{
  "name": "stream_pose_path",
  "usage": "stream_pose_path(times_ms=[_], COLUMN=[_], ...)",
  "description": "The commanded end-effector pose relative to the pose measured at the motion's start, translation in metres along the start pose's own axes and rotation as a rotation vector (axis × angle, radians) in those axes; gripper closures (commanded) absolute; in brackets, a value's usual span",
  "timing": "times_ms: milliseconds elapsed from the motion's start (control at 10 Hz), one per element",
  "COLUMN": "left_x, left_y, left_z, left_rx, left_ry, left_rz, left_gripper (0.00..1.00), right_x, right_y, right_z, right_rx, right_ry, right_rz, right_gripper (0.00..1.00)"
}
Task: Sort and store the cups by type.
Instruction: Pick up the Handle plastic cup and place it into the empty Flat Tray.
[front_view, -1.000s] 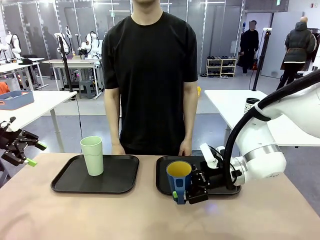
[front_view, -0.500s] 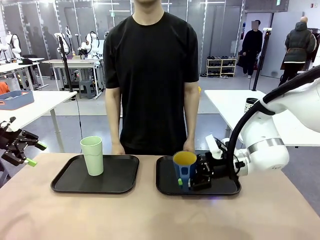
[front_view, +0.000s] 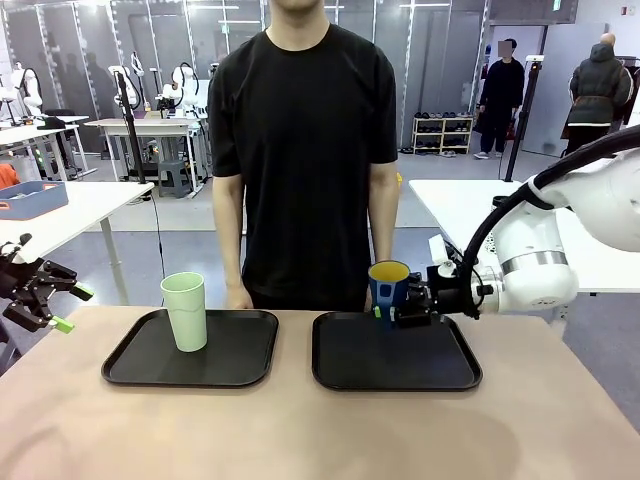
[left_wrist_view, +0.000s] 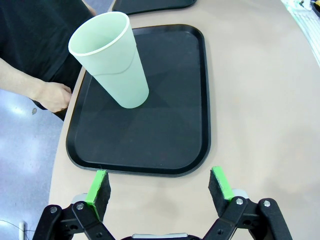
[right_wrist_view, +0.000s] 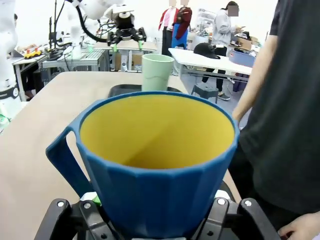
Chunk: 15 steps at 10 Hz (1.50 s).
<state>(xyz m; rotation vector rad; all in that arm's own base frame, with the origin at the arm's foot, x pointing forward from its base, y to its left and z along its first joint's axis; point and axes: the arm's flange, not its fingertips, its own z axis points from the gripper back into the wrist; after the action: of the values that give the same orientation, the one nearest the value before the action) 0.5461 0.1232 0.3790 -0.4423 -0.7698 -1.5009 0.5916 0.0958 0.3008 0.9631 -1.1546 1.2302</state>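
Right gripper (front_view: 398, 310) reaching in level from the right, clamped on dark blue cup (front_view: 388, 288) above right tray (front_view: 394, 352) far edge, left gripper (left_wrist_view: 160, 186) spread wide, empty, near pale green tumbler (left_wrist_view: 112, 59)

A pale tan table (front_view: 300, 430) runs across in front of me, with the person standing at its far edge. Two black trays lie flat on it, side by side with a narrow strip of bare tabletop between them. The left tray (front_view: 190, 350) carries a tall pale green tumbler (front_view: 185, 311), upright and about midway across it; from the left wrist camera the same tumbler (left_wrist_view: 111, 58) stands in the far part of that tray (left_wrist_view: 165, 130). The right tray (front_view: 395, 352) has nothing resting on its surface. The near stretch of the tabletop is bare.
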Motion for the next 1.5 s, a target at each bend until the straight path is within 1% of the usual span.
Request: stream_pose_path(times_ms=[0,300,500,800,1000,1200,1300,1400], left_x=[0.001,0.001,0.001,0.001,0.001,0.001,0.001,0.001], left_y=[0.002,0.002,0.002,0.002,0.002,0.002,0.002,0.002], left_z=[0.001,0.001,0.001,0.001,0.001,0.001,0.001,0.001], left_rx=[0.006,0.006,0.006,0.006,0.006,0.006,0.006,0.006], left_ry=[-0.028,-0.028,-0.028,-0.028,-0.028,-0.028,-0.028,-0.028], left_rz=[-0.009,-0.009,-0.009,-0.009,-0.009,-0.009,-0.009,-0.009], left_gripper=[0.00,0.00,0.00,0.00,0.00,0.00,0.00,0.00], right_x=[0.003,0.000,-0.011,-0.043,-0.066,-0.088,-0.095,-0.100], right_y=[-0.011,-0.012,-0.009,-0.006,-0.010,-0.014,-0.014,-0.014], right_z=[0.000,0.008,0.010,0.007,0.002,-0.005,-0.006,-0.008], right_rx=[-0.021,-0.042,-0.059,-0.031,-0.035,-0.051,-0.045,-0.037], right_ry=[-0.035,-0.047,-0.047,-0.044,-0.028,-0.064,-0.070,-0.097], right_rz=[-0.046,-0.056,-0.067,-0.082,-0.065,-0.069,-0.066,-0.069], right_gripper=[0.31,0.31,0.31,0.31,0.31,0.31,0.31,0.31])
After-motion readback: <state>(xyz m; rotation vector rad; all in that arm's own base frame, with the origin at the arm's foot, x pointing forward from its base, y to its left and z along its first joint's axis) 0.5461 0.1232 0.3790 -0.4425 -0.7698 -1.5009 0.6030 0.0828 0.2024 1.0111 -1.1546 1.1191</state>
